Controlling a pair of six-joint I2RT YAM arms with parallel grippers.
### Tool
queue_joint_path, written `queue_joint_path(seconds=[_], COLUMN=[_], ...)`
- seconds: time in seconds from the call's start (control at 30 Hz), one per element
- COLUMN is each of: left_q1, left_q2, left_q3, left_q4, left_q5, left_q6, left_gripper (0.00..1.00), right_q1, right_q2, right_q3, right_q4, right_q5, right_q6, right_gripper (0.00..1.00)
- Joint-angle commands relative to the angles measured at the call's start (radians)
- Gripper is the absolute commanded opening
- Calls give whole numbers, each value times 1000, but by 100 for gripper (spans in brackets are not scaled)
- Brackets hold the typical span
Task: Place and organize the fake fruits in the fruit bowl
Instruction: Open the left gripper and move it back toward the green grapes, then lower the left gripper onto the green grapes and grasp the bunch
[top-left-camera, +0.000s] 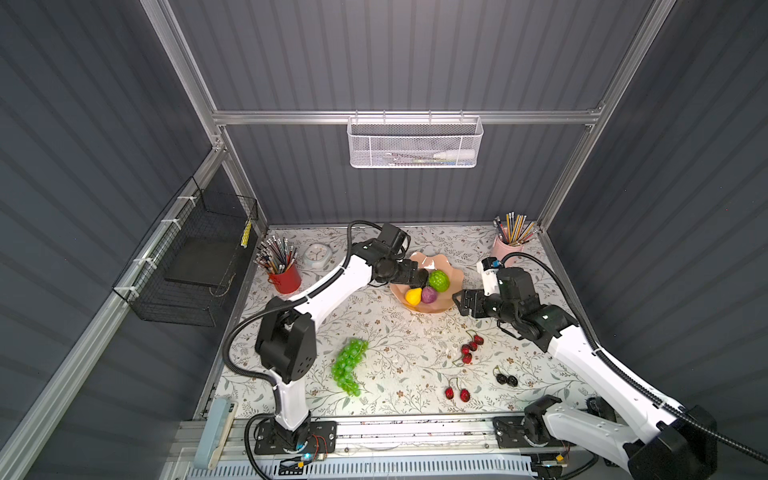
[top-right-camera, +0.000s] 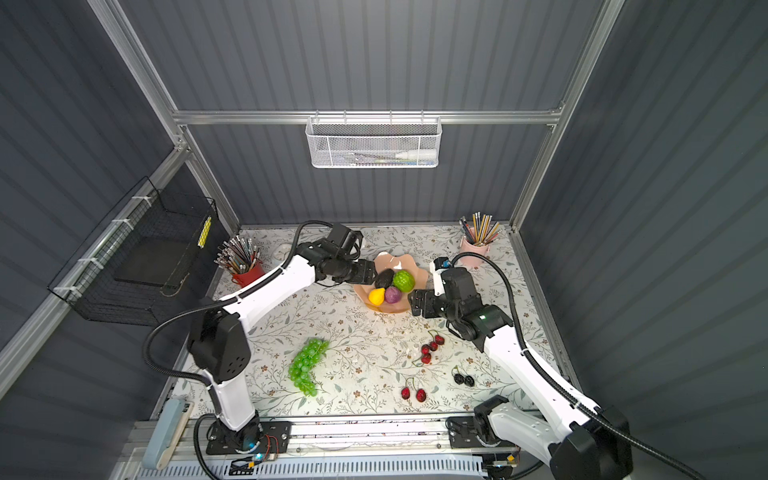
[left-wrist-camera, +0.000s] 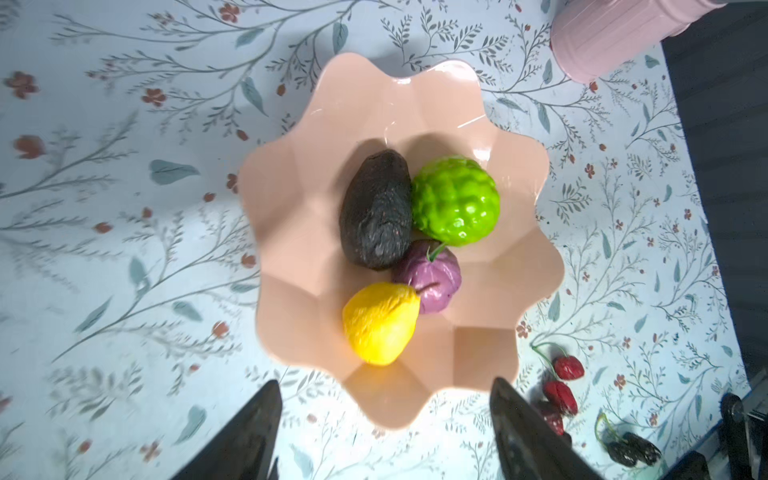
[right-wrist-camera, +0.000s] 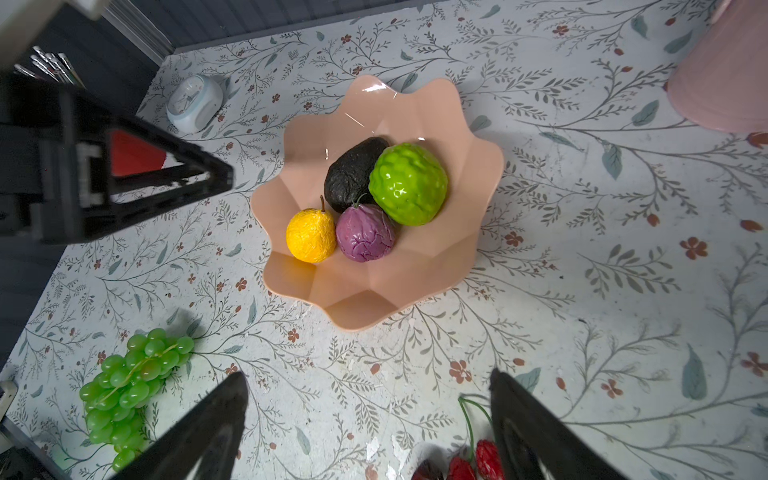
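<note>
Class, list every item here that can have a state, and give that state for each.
fruit bowl, upright on table, holding four fruits
avocado, lying in bowl
bumpy green ball, in bowl, against avocado
purple fruit, in bowl
yellow pear, in bowl
grape bunch, lying on table, outside bowl
red cherries, on table, outside bowl
dark cherries, on table, outside bowl
left gripper, open, empty
right gripper, open, empty

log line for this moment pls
in bowl: avocado, green ball, purple fruit, yellow pear | on table: grapes, cherries | left gripper: open over bowl | right gripper: open, empty
</note>
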Motion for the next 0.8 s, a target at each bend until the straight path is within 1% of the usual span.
queue_joint_path(seconds=[0.0,0.1,0.23,0.27,0.4,0.43,0.5,0.7,0.77], left_q1=[-2,-2,-2,-2,3,3,3,3,3], left_q2=[-96,-165,-193,-200,-164,-146,-116,-51,-21], left_q3=[-82,-142,-183,-234,-286,-295,-310,-353,-361], left_q4=[-136,-237,-380,-386,-402,-401,-397,-373,-365], left_q5=[-42,-64,-99,-100,-93,-85,-82,-103,-100], left_q6=[8,28,59,64,80,83,86,110,119], left_gripper=[76,75,70,69,65,62,57,55,50], right_q1=[-4,-2,-1,0,-1,0,0,-1,-1], right_q2=[20,25,31,34,44,77,87,91,100], right_q3=[32,32,4,-6,-34,-37,-40,-68,-71], right_q4=[-16,1,45,58,95,100,107,135,137], right_q5=[-32,-44,-56,-58,-83,-87,-95,-89,-93], right_q6=[-23,-13,11,17,34,35,34,35,37], right_gripper=[89,89,88,88,87,87,87,87,87])
